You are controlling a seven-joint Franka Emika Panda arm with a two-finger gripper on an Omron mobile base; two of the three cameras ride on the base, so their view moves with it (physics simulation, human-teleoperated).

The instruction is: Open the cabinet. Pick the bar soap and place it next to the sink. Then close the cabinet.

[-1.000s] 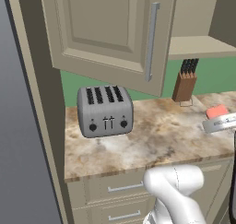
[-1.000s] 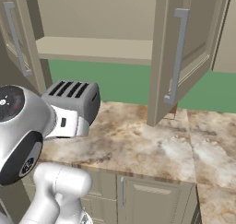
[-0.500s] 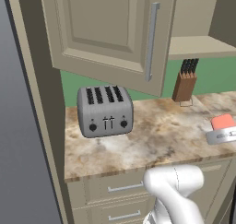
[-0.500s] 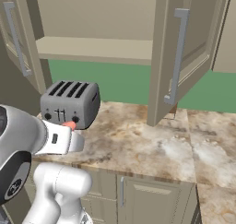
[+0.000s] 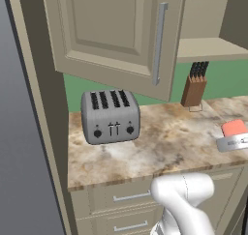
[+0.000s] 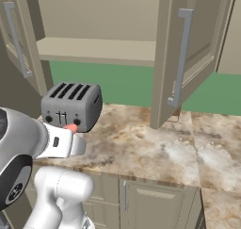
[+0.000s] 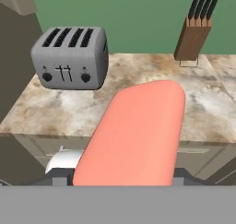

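A salmon-pink bar soap [image 7: 138,131] looms large in the hand view, held above the front edge of the marbled counter [image 7: 69,108]. From the left base camera the bar soap [image 5: 234,127] sits on top of my gripper [image 5: 233,141] at the right edge, and the gripper is shut on it. The right base camera has the soap [image 6: 70,127] poking out of the gripper [image 6: 66,141] in front of the toaster. The fingertips are hidden by the soap. Both cabinet doors [image 5: 116,31] [image 6: 188,53] stand open over a bare shelf [image 6: 94,49]. The sink is out of view.
A silver four-slot toaster [image 5: 110,115] stands at the counter's left, and a wooden knife block [image 5: 193,89] at the back wall. The open door [image 6: 181,63] hangs low over the counter. Drawers [image 5: 121,198] run below. A dark tall panel [image 5: 29,132] bounds the left.
The hand with the soap has come down and back toward the counter's front edge, and it no longer covers the toaster in the right base view. The cabinet doors have not moved.
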